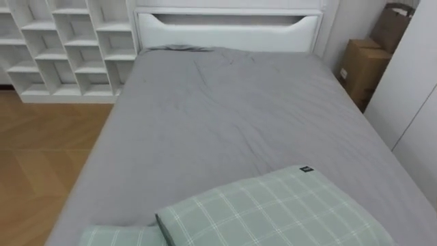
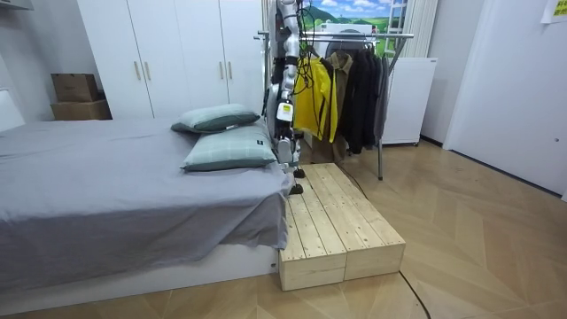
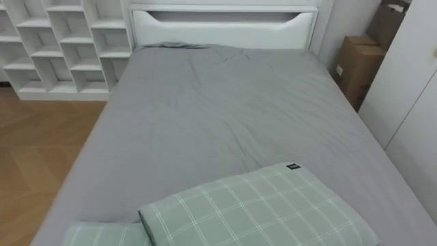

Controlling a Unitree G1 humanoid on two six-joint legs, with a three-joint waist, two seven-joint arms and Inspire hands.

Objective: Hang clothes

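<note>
A metal clothes rack (image 2: 356, 36) stands behind me at the foot of the bed. A yellow jacket (image 2: 315, 97) and several dark garments (image 2: 359, 97) hang from its rail. I stand on a low wooden platform (image 2: 341, 226) between the rack and the bed, facing the headboard. My left hand (image 2: 286, 151) hangs down at my side next to the bed's corner, with nothing visibly in it. No loose garment lies on the grey bed sheet (image 1: 225, 116) in the eye views.
Two green checked pillows (image 1: 273, 212) lie at the bed's near end. A white headboard (image 1: 229, 31) is at the far end. White cube shelves (image 1: 65, 48) stand to the left; cardboard boxes (image 1: 362, 68) and a white wardrobe (image 1: 416, 89) to the right.
</note>
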